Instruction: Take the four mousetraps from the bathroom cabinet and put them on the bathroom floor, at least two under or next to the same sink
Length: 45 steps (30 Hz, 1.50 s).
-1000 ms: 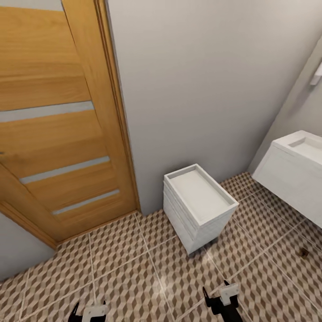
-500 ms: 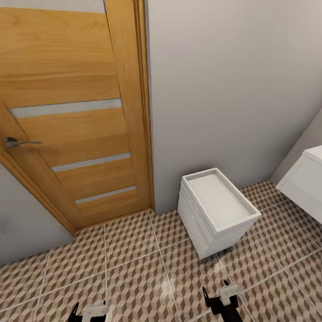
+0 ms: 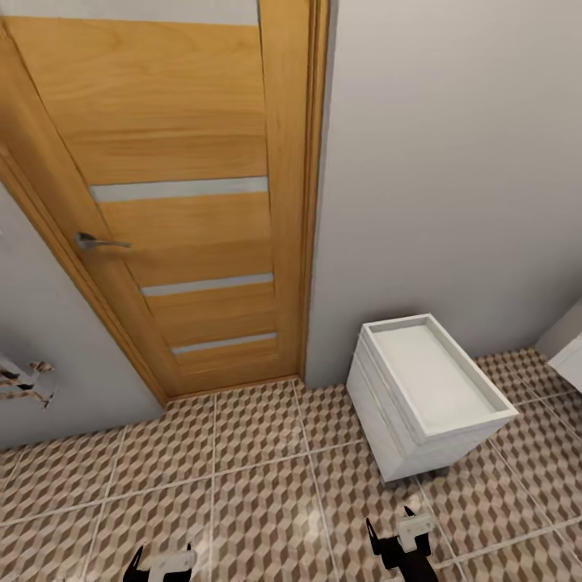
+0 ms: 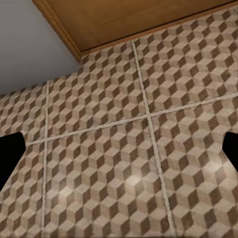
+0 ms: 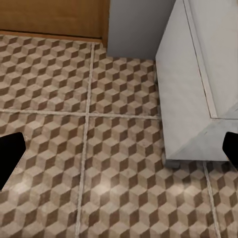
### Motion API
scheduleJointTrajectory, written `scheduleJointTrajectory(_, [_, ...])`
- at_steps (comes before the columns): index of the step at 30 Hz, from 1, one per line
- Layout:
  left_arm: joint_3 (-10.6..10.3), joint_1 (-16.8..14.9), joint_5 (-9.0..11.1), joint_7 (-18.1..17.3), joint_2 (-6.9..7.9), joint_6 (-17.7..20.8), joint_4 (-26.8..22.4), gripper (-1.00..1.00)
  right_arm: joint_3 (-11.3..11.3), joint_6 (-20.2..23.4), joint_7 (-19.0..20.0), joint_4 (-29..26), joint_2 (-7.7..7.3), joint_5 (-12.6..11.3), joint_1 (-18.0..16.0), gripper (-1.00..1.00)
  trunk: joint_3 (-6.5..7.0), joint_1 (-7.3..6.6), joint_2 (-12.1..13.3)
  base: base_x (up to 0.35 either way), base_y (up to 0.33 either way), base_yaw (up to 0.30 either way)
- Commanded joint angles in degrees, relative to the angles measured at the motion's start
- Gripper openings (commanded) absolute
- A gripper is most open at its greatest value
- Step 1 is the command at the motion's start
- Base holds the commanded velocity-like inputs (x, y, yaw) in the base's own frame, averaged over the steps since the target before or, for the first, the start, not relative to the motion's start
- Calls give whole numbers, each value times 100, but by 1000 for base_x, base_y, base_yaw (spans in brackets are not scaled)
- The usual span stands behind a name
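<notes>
Both grippers, left (image 3: 160, 563) and right (image 3: 402, 540), hang low over the bathroom floor (image 3: 250, 485) with fingers spread wide, grasping nothing (dark fingertips sit at opposite edges of each wrist view). A small white drawer unit (image 3: 428, 396) stands against the grey wall (image 3: 444, 162), beside a closed wooden door (image 3: 186, 202) with a metal lever handle (image 3: 99, 241).

Left gripper (image 3: 160, 563) low at the head view's bottom edge, jaws spread wide, nothing between them. Right gripper (image 3: 402, 533) slightly higher and further forward, jaws likewise parted and empty, dark fingertips (image 5: 10, 156) well apart.
</notes>
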Motion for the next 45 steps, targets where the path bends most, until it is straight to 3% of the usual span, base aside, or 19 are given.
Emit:
scheduleJointTrajectory(1, [-48, -4, 15, 56, 5, -1, -20, 100, 51, -13, -37, 1, -1, -15, -2, 100, -9, 3, -9, 0, 0, 288])
scheduleJointTrajectory(45, [-49, -3, 15, 49, -2, 8, -26, 100, 52, -13, -37, 1, 6, -15, -2, 100, -9, 3, -9, 0, 0, 288])
